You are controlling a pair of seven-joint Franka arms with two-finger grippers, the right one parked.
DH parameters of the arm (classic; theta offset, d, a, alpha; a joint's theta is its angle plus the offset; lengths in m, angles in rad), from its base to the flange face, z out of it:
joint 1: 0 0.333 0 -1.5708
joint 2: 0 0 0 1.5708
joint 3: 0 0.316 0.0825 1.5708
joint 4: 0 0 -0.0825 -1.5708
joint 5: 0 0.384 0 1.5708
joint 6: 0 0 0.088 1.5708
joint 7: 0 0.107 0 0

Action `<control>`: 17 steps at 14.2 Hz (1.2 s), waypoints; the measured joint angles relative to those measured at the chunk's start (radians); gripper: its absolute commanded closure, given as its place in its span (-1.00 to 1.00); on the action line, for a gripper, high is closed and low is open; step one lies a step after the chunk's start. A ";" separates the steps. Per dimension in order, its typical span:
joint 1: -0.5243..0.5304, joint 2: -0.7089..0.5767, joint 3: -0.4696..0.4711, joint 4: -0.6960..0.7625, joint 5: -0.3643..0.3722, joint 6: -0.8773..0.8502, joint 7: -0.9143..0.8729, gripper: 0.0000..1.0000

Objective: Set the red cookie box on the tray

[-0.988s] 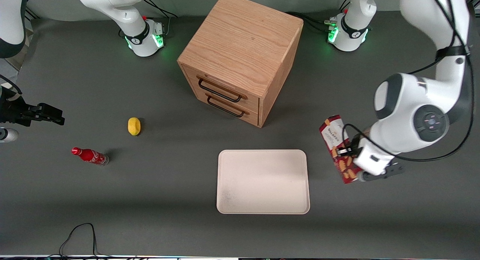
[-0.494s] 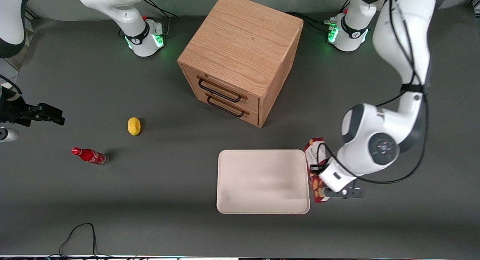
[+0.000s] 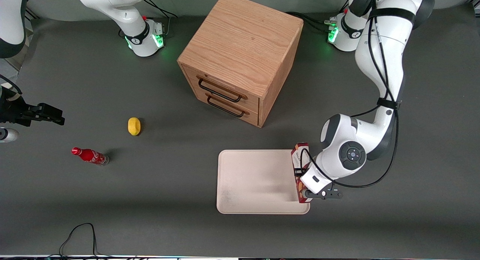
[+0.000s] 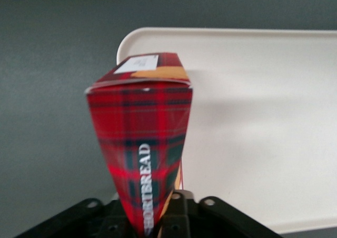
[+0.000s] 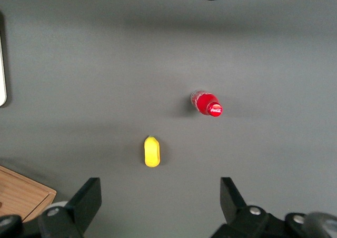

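Grey bench point(image 3: 157, 185): gripper point(image 3: 304, 185) is clamping the long dark-red cookie box point(image 4: 142, 143) over the cream-white rectangular tray point(image 3: 258, 181) rim; carrying it toward the centre before lowering seems wise.

The pincer point(image 3: 302, 177), clamped on the red cookie box point(image 3: 299, 155), hangs over the tray point(image 3: 258, 181) edge at the working arm's end. The tray floor beside it is bare. The wooden drawer cabinet point(image 3: 240, 57) stands farther from the front camera, well apart.
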 measured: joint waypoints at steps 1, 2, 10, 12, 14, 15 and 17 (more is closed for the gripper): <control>0.000 0.007 0.000 -0.002 0.007 0.031 0.001 -1.00; 0.000 0.011 0.000 -0.007 0.029 0.064 0.001 -1.00; 0.016 -0.076 0.008 -0.005 0.065 -0.018 0.001 -1.00; 0.048 -0.171 0.020 -0.021 0.073 -0.141 0.001 -1.00; 0.093 -0.291 0.040 -0.074 0.078 -0.250 0.002 -1.00; 0.119 -0.357 0.045 -0.109 0.079 -0.304 0.002 -1.00; 0.173 -0.495 0.051 -0.180 0.082 -0.412 0.016 -1.00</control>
